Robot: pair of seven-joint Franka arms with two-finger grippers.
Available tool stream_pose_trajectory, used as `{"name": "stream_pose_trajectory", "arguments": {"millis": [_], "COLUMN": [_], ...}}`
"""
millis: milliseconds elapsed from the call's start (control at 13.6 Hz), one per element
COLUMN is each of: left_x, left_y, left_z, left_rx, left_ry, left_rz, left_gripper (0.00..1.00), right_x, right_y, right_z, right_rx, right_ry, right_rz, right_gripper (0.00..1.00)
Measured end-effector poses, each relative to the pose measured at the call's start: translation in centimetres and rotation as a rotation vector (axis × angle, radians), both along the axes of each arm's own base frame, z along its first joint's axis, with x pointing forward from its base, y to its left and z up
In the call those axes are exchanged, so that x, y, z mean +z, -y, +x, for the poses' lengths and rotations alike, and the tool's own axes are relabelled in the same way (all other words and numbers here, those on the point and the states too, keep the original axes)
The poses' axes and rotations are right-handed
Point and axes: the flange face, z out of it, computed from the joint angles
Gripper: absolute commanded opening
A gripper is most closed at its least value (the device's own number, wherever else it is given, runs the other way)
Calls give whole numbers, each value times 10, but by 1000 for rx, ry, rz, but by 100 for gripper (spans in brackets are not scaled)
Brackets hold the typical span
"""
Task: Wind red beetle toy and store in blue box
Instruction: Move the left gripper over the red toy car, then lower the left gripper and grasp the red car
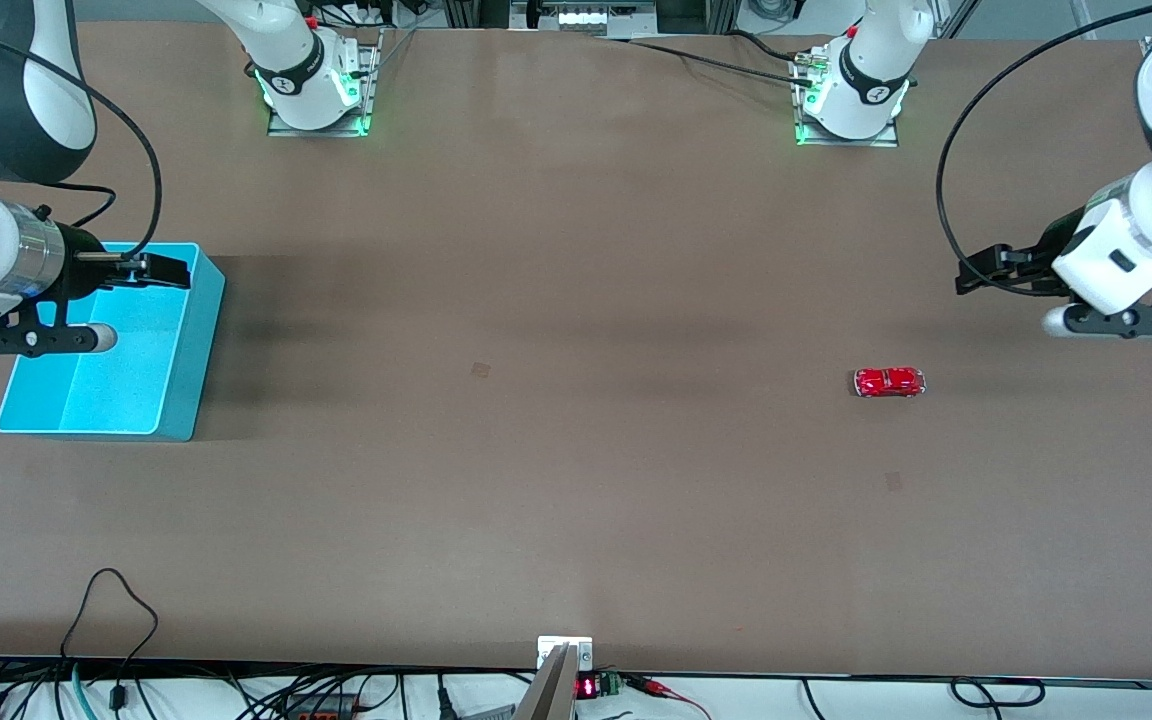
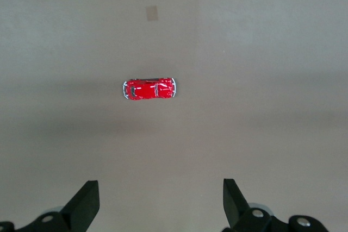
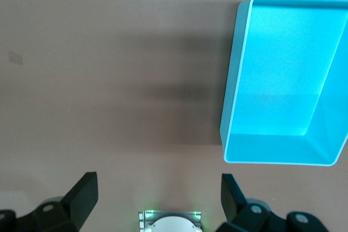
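The red beetle toy (image 1: 889, 382) (image 2: 149, 88) rests on its wheels on the brown table, toward the left arm's end. My left gripper (image 1: 981, 270) (image 2: 161, 202) hangs open in the air over bare table beside the toy, well apart from it, with nothing between its fingers. The blue box (image 1: 198, 350) (image 3: 234, 80) stands toward the right arm's end and nothing shows inside it. My right gripper (image 1: 161, 270) (image 3: 159, 196) is up in the air beside the box, open and holding nothing.
The two arm bases (image 1: 316, 95) (image 1: 851, 100) stand along the table's edge farthest from the front camera. A looped black cable (image 1: 116, 600) lies at the near edge. A wide stretch of brown table lies between toy and box.
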Motion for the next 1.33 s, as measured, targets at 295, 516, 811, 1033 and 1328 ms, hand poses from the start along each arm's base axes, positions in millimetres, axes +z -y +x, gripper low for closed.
{"name": "stream_pose_trajectory", "arguments": {"millis": [295, 516, 811, 1033, 1328], "left_x": [-34, -63, -111, -158, -197], "left_y": [2, 19, 17, 13, 12], "left_z": [0, -5, -9, -19, -26], "left_rx": [-222, -328, -565, -751, -973], "left_ry": [-76, -112, -61, -12, 50], "left_rz": [-45, -64, -91, -116, -133], "left_gripper": [100, 100, 100, 100, 100], "right_x": [-1, -1, -1, -1, -1], "right_y": [0, 0, 0, 0, 0], "right_z": [-2, -2, -2, -3, -3], "right_rx": [1, 2, 2, 2, 2], "right_ry": [-16, -17, -19, -19, -20], "right_rz": [0, 0, 0, 0, 0], "right_gripper": [100, 100, 100, 100, 100]}}
